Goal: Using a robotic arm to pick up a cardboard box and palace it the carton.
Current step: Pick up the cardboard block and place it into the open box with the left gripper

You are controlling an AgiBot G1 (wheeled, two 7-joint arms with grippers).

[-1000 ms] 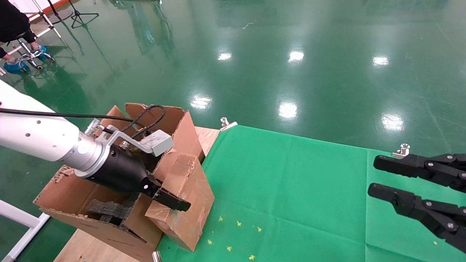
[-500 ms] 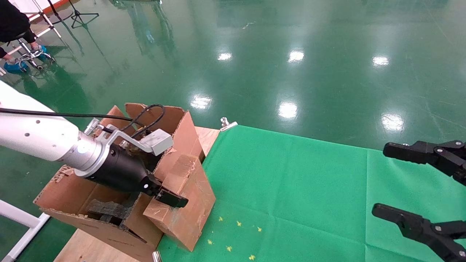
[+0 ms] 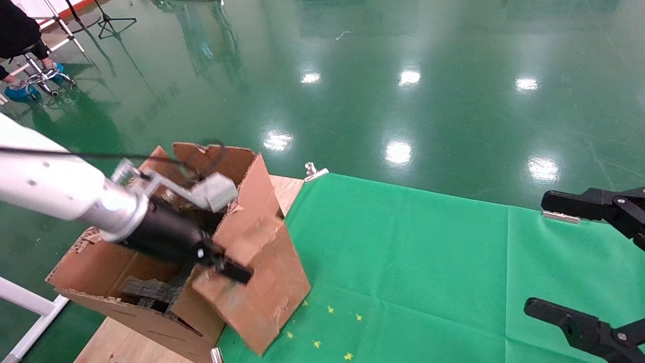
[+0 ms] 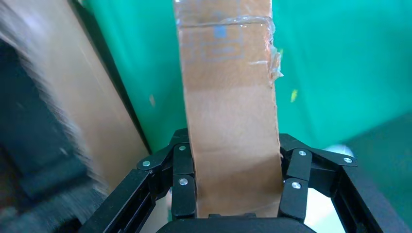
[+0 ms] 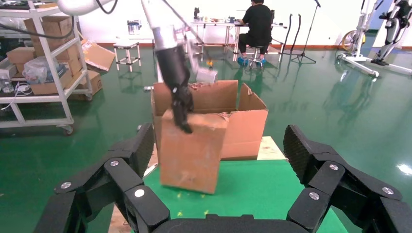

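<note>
The robotic arm (image 3: 55, 191), my left arm, reaches over the carton (image 3: 95, 272). Its gripper (image 3: 237, 267) is shut on the top end of the cardboard box (image 3: 262, 292). The box hangs tilted against the carton's right wall, its low end just above the green cloth (image 3: 428, 262). In the left wrist view the box (image 4: 231, 121) fills the space between the fingers (image 4: 183, 184) of the gripper (image 4: 233, 189), with the carton wall (image 4: 73, 107) beside it. The right wrist view shows the box (image 5: 192, 150) in front of the carton (image 5: 243, 126). My right gripper (image 3: 538, 252) is wide open and empty at the right edge.
Black foam blocks (image 3: 148, 290) lie inside the carton. Metal clips (image 3: 315, 171) (image 3: 559, 217) hold the cloth at the back edge. Bare wood (image 3: 126, 348) shows under the carton. A seated person (image 3: 17, 30) is far left on the green floor.
My left gripper has lifted and tipped the cardboard box, swinging its low end outward. My right gripper has opened wide.
</note>
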